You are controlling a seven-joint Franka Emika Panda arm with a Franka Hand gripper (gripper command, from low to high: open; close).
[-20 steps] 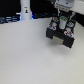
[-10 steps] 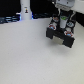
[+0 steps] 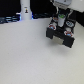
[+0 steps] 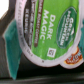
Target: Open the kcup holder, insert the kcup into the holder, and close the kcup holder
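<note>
The kcup holder (image 3: 60,35) is a black boxy block on the white table at the exterior view's upper right, with pale marks on its front face. My gripper (image 3: 61,19) hangs right above it and is shut on the kcup (image 3: 61,15), whose green top shows between the fingers. In the wrist view the kcup (image 4: 47,30) fills the frame, its green printed lid facing the camera and its white rim below. A teal finger pad (image 4: 11,45) presses on its side. A dark surface (image 4: 30,76) lies behind the cup.
A white bottle-like object with a dark mark (image 3: 25,9) stands at the back toward the exterior view's left. A dark band (image 3: 10,19) runs along the table's far edge. The white table (image 3: 30,55) spreads in front.
The gripper has shifted slightly left and back; it is still over the black block with the kcup in it.
</note>
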